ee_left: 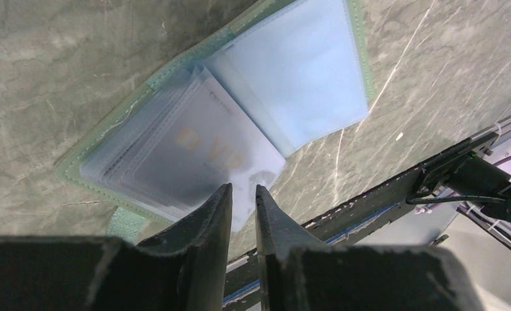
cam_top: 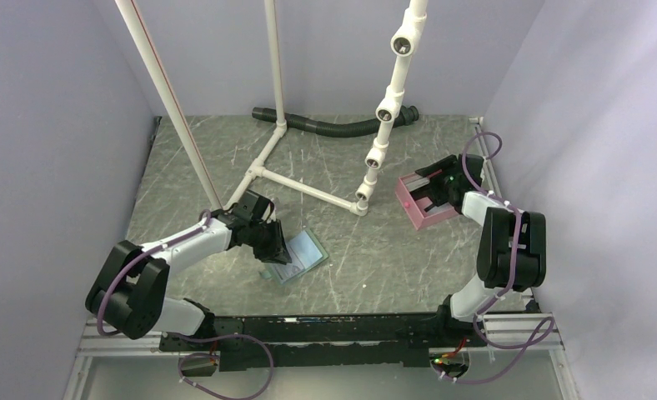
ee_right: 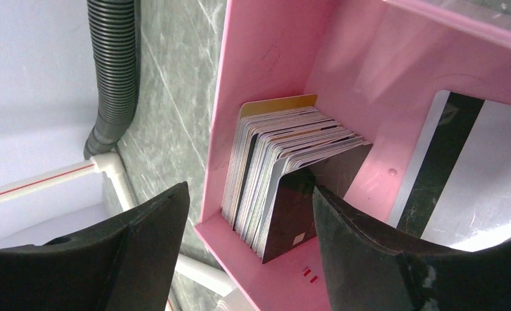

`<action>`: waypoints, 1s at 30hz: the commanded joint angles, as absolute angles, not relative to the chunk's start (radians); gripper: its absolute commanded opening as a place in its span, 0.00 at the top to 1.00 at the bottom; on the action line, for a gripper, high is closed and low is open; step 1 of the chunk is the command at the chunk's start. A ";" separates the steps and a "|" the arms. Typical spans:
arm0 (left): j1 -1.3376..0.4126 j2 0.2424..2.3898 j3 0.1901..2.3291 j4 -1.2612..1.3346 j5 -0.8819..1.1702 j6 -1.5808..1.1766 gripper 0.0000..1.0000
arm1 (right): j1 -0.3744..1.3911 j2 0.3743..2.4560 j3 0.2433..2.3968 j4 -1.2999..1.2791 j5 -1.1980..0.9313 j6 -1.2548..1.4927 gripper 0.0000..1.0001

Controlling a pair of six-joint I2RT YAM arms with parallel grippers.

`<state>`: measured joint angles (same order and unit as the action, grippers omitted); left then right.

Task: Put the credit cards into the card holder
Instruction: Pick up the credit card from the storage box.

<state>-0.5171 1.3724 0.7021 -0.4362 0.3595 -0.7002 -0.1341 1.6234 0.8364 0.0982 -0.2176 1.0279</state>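
Left hand: the left hand is low over the grey-green marbled counter, jaws drawn narrow with only a slit between the black fingers.
What it grips: I cannot tell (a pale edge shows in the slit, but clamped or merely behind it is unclear).
Card holder: the small sage-green folding card holder lies spread open and flat on the counter, pale blue inside upward, just ahead of the left hand and left of centre in the overhead view.
Inside it: a fan of frosted clear sleeves, and through the top one a pale card with faint orange lettering; its near corner reaches the fingertips.
Right hand: the right hand hangs over the pink rectangular plastic tray at the far right of the counter, jaws wide, touching nothing.
Credit cards: a thick stack of thin credit cards stands on edge in a corner of the tray, a tan one at the back, a black one in front.
Finger placement: one finger outside the tray wall, the other inside, with the stack between.
Beside the stack: a grey card with a black stripe lies flat.
Behind: a black ribbed hose and a white pipe frame.
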 commanded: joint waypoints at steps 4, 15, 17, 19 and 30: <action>-0.521 1.342 0.693 -0.438 0.352 -0.708 0.74 | -0.132 1.605 0.850 0.169 -0.213 1.072 0.34; -0.522 1.338 0.692 -0.441 0.353 -0.706 0.74 | -0.132 1.601 0.847 0.154 -0.207 1.078 0.60; -0.522 1.335 0.692 -0.444 0.351 -0.706 0.74 | -0.132 1.601 0.845 0.155 -0.207 1.078 0.62; -0.522 1.335 0.693 -0.444 0.351 -0.706 0.74 | -0.132 1.600 0.847 0.151 -0.207 1.078 0.68; -0.522 1.322 0.698 -0.457 0.345 -0.706 0.74 | -0.132 1.494 0.869 0.027 -0.185 1.047 1.00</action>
